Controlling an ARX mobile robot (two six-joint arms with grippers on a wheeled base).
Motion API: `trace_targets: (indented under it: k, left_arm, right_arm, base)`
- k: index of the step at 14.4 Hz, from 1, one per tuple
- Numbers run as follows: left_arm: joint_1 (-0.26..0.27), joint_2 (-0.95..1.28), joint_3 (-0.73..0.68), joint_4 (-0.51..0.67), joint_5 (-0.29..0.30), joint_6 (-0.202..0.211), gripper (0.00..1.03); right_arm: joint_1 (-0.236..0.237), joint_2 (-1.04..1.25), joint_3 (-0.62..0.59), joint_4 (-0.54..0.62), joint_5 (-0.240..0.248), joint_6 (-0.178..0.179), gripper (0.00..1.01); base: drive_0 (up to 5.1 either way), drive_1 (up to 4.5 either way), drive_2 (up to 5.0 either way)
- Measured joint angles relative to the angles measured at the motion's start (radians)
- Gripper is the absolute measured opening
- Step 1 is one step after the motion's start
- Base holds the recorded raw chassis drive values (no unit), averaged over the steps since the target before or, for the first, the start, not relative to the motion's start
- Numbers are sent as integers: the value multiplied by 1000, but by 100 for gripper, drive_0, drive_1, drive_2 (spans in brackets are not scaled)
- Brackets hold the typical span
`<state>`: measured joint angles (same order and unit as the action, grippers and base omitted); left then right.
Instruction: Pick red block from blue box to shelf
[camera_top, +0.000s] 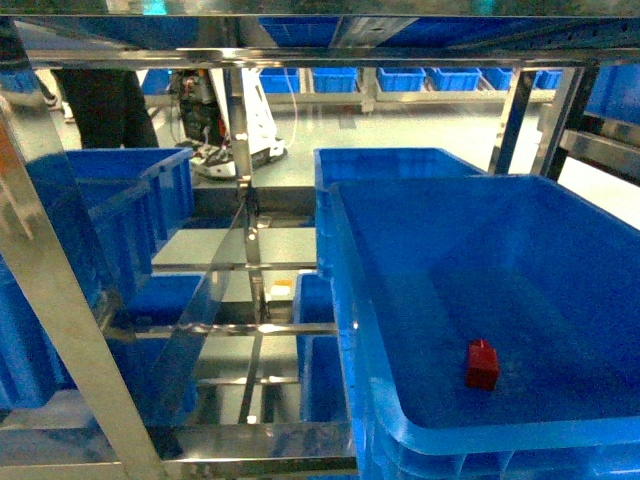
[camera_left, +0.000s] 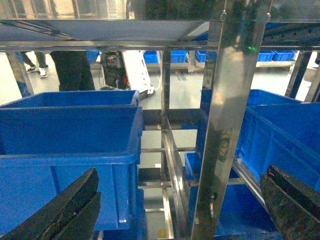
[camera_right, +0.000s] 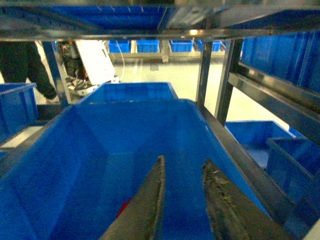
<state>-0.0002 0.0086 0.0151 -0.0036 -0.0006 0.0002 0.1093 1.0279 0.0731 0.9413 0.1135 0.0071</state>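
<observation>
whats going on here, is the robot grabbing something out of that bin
Not yet. The red block lies loose on the floor of the blue box, which sits on the steel shelf. The right gripper hangs over the box with its fingers slightly apart and nothing between them; a bit of red shows just left of them. The left gripper is wide open, facing another blue crate.

Red block (camera_top: 482, 363), blue box (camera_top: 380, 300), silver shelf (camera_top: 60, 300).
</observation>
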Motion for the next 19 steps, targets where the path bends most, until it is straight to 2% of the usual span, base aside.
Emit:
trace_targets:
  k: [2,3,4,11,19]
  left_arm:
    - [0,0,0,0,0,0,98]
    - [0,0,0,0,0,0,98]
    - [0,0,0,0,-1,0,98]
    - [0,0,0,0,0,0,98]
    - [0,0,0,0,0,0,98]
  right_arm:
    - [-21,-115,-32,-91,-25,-4,1]
    - [-89,-189,-39,-143,-100,-4,2]
    - [-116,-243,-48,-191,-102,-4,2]
    - [-109,-605,-61,-520,-111,-4,2]
    - [-109,-805,-61,-716,-111,-4,2]
  base:
    - [0,0,0]
    - [0,0,0]
    - [0,0,0]
    - [0,0,0]
    - [0,0,0]
